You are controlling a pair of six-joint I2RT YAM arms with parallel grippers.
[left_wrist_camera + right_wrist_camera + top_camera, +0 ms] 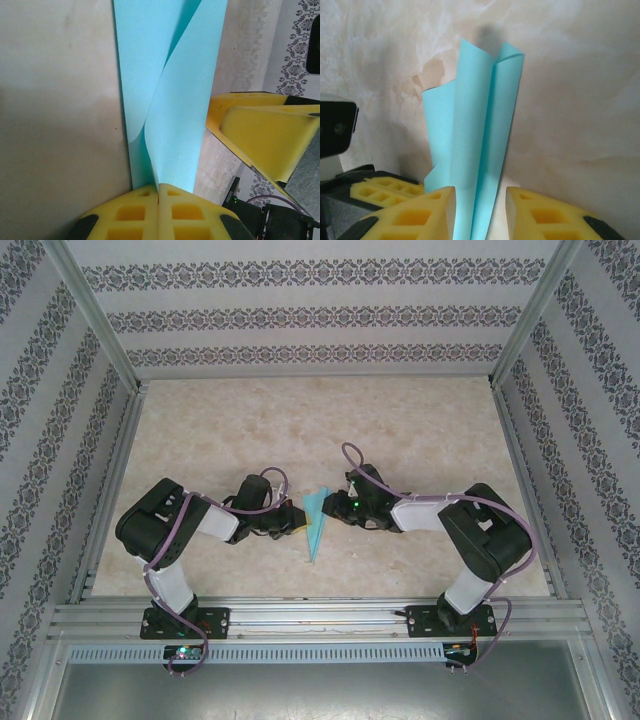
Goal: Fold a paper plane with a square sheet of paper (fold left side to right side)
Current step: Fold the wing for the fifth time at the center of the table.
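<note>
Your left gripper (158,189) is pinched together on the paper plane (175,115), whose loose flap curls upward just ahead of its fingertips. Your right gripper (480,202) stands apart, the plane's layers between its fingers. Close it askew and the unaligned flaps, splayed farther ahead, may crease off-centre.

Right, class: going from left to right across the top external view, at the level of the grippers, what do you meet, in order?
Left arm → left gripper → blue paper → right gripper → right arm.
</note>
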